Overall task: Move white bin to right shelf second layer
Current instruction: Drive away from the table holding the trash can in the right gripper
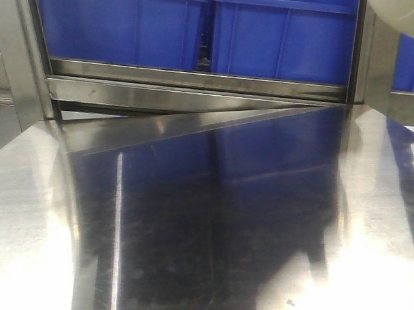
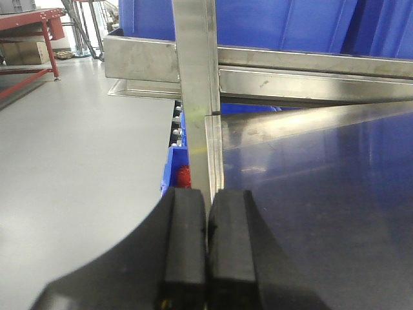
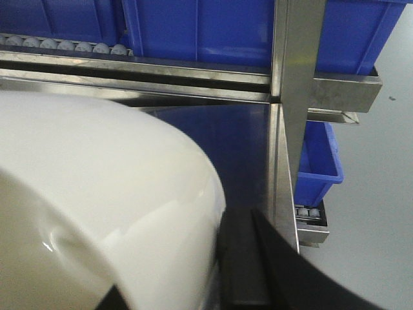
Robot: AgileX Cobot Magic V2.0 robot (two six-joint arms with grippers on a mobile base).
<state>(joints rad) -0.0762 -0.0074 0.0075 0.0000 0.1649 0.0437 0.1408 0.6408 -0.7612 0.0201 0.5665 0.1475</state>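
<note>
1. Left gripper (image 2: 206,252): jaws pressed together, nothing between them; hangs over the left edge of the table (image 2: 322,194). A steel post (image 2: 193,97) stands straight ahead of it, with blue crates (image 2: 290,26) beyond and above
2. Table: flat, shiny, bare in the front view; lies beneath both grippers and ends at the rack
3. Rail (image 3: 129,64): steel, runs left to right ahead of the right gripper (image 3: 240,274) and a little above it. Rollers (image 3: 64,45) show just behind it at the far left; crates fill the visible stretch of that level
4. Bin (image 3: 97,194): glossy off-white, clear of the table, hard against the right gripper's left side. No long axis can be made out
5. Right gripper: one black finger lies on the bin's outer wall and the other is hidden; judged clamped on the wall, since the bin hangs unsupported
6. Bearing: the roller level lies forward of the bin and the right arm already carries it, with the left arm well apart. No free lane is visible
</note>
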